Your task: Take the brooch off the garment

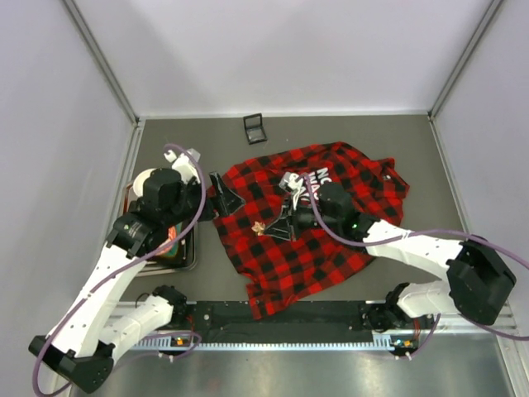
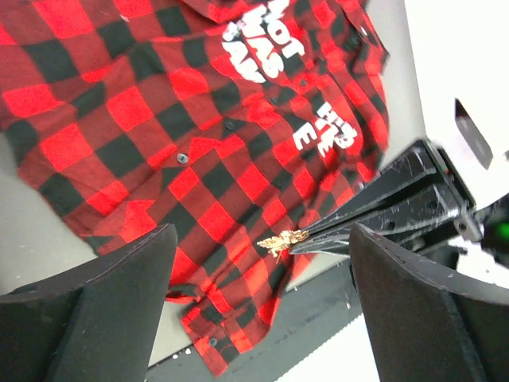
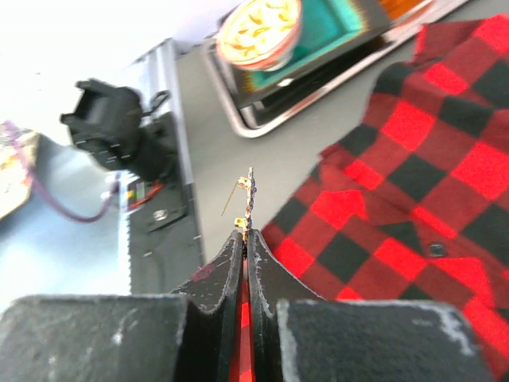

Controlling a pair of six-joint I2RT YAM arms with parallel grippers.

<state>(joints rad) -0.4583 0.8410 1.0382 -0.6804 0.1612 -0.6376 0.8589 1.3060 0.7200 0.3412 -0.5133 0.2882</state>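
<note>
Grey bench (image 1: 331,132), walled in by pale panels, carries the whole scene. Trouble, if it comes, would start at the right fingers (image 3: 235,278). Only their very tips pinch the tiny, pale gold-tinted, star-shaped sparkly brooch (image 3: 248,193), so a jolt or a quick swing could twist it out. It would then drop into the folds of the large red-and-black plaid shirt with white block lettering, the garment (image 1: 331,240), where so small a thing is hard to find. Its thin pin wire sticks out to one side. Should a thread be caught on it, pulling away would drag the cloth up or snap the brooch loose. It looks clear of the cloth, but I cannot tell that for certain.

Those right fingers are pressed tight together on the brooch, which hangs above the garment's near-left part. The left fingers (image 2: 119,302) stand wide apart, holding and touching nothing, poised over the garment's left edge and facing the brooch. They sit near the right ones, so closing in carelessly could knock the brooch free.

Left of the garment lies a dark metal tray (image 1: 190,265) bearing a round patterned tin (image 3: 258,28). Beyond the garment's far edge, apart from it, sits a small black square box (image 1: 255,128).
</note>
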